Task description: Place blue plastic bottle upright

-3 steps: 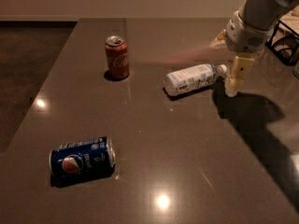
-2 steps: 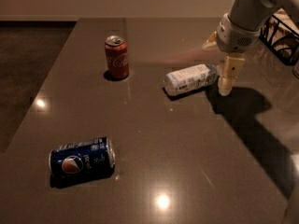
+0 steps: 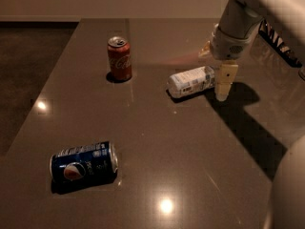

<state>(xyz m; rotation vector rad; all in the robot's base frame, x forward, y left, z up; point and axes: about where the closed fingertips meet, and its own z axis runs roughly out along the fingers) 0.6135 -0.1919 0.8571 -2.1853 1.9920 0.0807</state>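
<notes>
**Gripper closing in on the fallen bottle**

We are seeing the gripper (image 3: 224, 84) sliding sideways and sinking over the last second. It is now hanging just beside the cap end of the blue plastic bottle (image 3: 190, 81). The bottle is lying on its side on the table (image 3: 157, 142), between the gripper and the red can (image 3: 119, 58). It is not shifting, so we are judging the grasp as still ahead. The gripper is wide open.
</notes>
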